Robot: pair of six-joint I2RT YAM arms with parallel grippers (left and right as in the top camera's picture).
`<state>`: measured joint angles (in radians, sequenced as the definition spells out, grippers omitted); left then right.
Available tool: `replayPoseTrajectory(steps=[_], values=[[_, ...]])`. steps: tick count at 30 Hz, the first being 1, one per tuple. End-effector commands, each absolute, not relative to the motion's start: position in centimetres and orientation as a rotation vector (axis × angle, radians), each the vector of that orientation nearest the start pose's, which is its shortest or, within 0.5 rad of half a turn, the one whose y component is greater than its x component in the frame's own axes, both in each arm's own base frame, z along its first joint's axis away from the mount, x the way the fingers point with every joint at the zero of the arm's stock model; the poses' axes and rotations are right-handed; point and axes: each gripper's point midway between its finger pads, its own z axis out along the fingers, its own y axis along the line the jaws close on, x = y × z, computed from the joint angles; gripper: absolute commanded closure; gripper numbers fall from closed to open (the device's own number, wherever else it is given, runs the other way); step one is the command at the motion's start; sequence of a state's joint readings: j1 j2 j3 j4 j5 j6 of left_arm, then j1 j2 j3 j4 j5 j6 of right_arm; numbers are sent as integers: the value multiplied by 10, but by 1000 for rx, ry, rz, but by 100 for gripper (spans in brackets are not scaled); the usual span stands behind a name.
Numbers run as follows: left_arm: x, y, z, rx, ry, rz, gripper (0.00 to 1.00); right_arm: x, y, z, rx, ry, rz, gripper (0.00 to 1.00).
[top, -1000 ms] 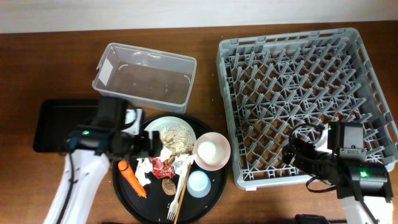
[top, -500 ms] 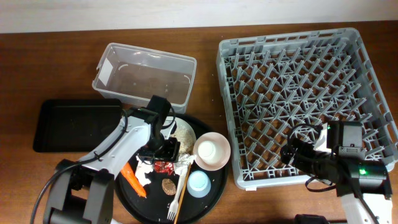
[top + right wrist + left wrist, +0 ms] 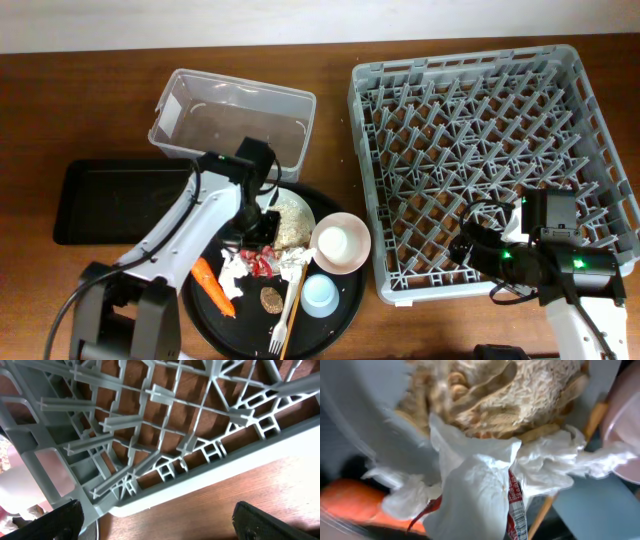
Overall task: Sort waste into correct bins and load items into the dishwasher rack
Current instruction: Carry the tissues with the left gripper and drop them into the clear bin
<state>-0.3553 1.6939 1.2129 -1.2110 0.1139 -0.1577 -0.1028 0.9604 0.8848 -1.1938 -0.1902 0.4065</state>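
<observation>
My left gripper [image 3: 262,233] is down on the large round black tray [image 3: 347,306], shut on a crumpled red wrapper; its fingers are hidden in the left wrist view. A white tissue lies on each side of the wrapper, with beige mush [image 3: 510,390] on the plate [image 3: 268,200] just behind. A carrot [image 3: 212,285], a brown lump [image 3: 271,298], a white fork [image 3: 286,318], a blue cup [image 3: 319,294] and a pink bowl [image 3: 352,262] holding a white cup [image 3: 335,243] share the tray. My right gripper [image 3: 160,520] stands open at the grey rack's [image 3: 480,150] front edge, holding nothing.
A clear tub [image 3: 235,125] stands behind the round tray. To its left lies a shallow black rectangular tray [image 3: 115,200]. A wooden chopstick [image 3: 594,419] runs under the tissues beside the pink bowl [image 3: 625,425]. Bare wooden table [image 3: 240,490] shows in front of the rack.
My left arm came down a little over the round tray, and its gripper closed from wide open onto the red wrapper. The right arm has barely moved.
</observation>
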Motion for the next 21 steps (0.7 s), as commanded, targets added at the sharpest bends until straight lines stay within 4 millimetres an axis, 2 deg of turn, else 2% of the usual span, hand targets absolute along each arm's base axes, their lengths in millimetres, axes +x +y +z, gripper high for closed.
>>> replayPoseTrajectory(steps=[1,5,7,9,11,12,14,17,18,19,20,21], values=[[291,-110,126,310,3060,-37,99,194,10,144,658,2761,309,1],[366,-113,163,244,2740,40,99,194,11,144,659,2763,310,1],[389,-114,174,212,2634,55,99,193,10,144,660,2765,309,1],[422,-119,189,166,2491,59,99,193,11,144,660,2765,309,1],[443,-126,188,151,2429,39,99,193,11,144,660,2765,309,1],[456,-130,180,147,2413,33,99,193,11,144,660,2765,309,1],[466,-135,157,152,2432,36,99,193,11,144,660,2765,309,1],[464,-137,119,166,2528,48,80,192,11,143,662,2771,308,1],[461,-136,114,169,2545,56,63,191,11,143,662,2774,308,1],[460,-136,114,170,2550,57,47,190,11,143,664,2777,307,1],[460,-136,120,168,2539,53,44,190,11,143,665,2779,307,1],[458,-135,134,165,2522,46,32,190,11,143,665,2779,307,0]])
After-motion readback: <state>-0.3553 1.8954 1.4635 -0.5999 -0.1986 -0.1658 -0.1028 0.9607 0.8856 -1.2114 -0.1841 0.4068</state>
